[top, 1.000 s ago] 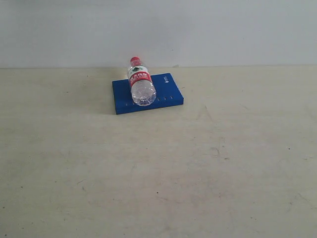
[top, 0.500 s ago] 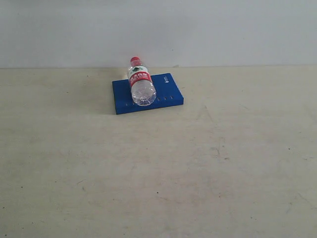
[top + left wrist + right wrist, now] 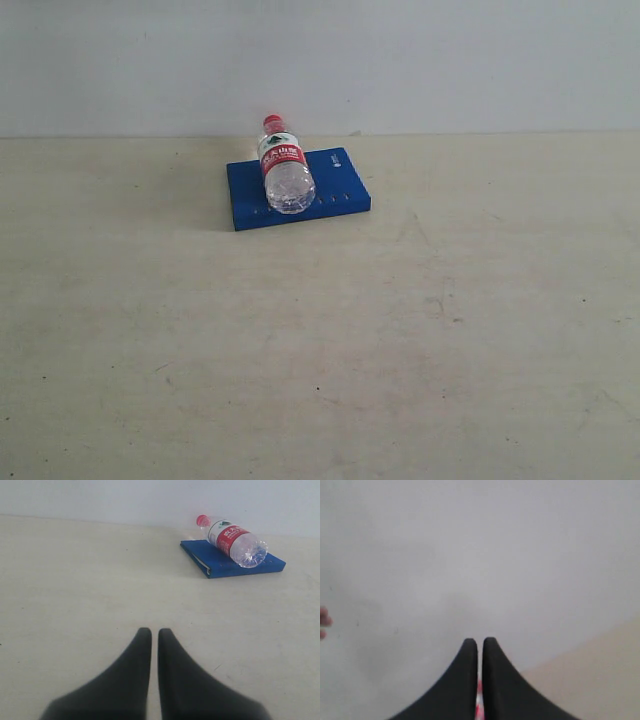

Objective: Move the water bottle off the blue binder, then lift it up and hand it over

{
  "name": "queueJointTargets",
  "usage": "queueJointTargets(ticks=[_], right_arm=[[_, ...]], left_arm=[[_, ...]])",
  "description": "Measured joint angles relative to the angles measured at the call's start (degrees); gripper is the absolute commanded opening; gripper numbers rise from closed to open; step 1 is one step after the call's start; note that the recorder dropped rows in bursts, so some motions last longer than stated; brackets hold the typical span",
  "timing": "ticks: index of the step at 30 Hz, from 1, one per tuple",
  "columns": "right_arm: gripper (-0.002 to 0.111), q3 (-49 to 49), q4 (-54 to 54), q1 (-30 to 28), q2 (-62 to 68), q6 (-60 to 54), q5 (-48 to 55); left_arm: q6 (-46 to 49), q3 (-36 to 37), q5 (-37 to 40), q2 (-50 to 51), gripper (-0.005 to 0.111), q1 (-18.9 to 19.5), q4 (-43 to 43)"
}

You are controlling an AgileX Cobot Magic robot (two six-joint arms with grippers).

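Your water bottle (image 3: pixel 284 170) lies on its side on top of the blue binder (image 3: pixel 335 190), touching it. Red cap points toward the wall (image 3: pixel 320 60), clear base toward the binder's near edge. Neck and cap jut past the far edge. In the exterior view the bottle sits over the binder's left half; the right half is bare.

The binder lies flat on the pale table (image 3: pixel 320 350), far side, close to the wall. Neither arm appears in the exterior view.

Your left gripper (image 3: pixel 154 635): black fingers pressed nearly together, only a thin slit between them, nothing held. It hangs low over bare table, well apart from the bottle (image 3: pixel 234 541) and binder (image 3: pixel 220 565), which sit ahead of it and off to one side.

Your right gripper (image 3: pixel 479 645): fingers likewise closed to a slit, facing mostly blank wall. A red-and-white sliver shows through the slit; you cannot tell what it is. A pinkish blob (image 3: pixel 323 622) sits at the frame's edge, too little shown to name.
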Motion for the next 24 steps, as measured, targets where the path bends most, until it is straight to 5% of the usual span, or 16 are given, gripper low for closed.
queueJointTargets(ticks=[4, 12, 17, 20, 22, 24], right_arm=[[0.0, -8.0, 0.5, 0.0, 15.5, -9.1, -2.5], [0.0, -23.4, 7.7, 4.4, 56.5, -28.5, 37.5], [0.002, -28.8, 9.7, 12.6, 76.5, -39.7, 39.4], [0.029, -35.1, 9.9, 20.4, 86.0, -52.8, 30.0], [0.056, -39.3, 10.2, 24.4, 90.3, -55.3, 21.3], [0.068, -42.4, 12.0, 27.1, 93.3, -54.9, 12.0]], left_arm=[[0.0, 0.0, 0.0, 0.0, 0.005, 0.0, 0.0], [0.0, 0.0, 0.0, 0.0, 0.005, 0.0, 0.0], [0.0, 0.0, 0.0, 0.0, 0.005, 0.0, 0.0], [0.0, 0.0, 0.0, 0.0, 0.005, 0.0, 0.0], [0.0, 0.0, 0.0, 0.0, 0.005, 0.0, 0.0], [0.0, 0.0, 0.0, 0.0, 0.005, 0.0, 0.0]])
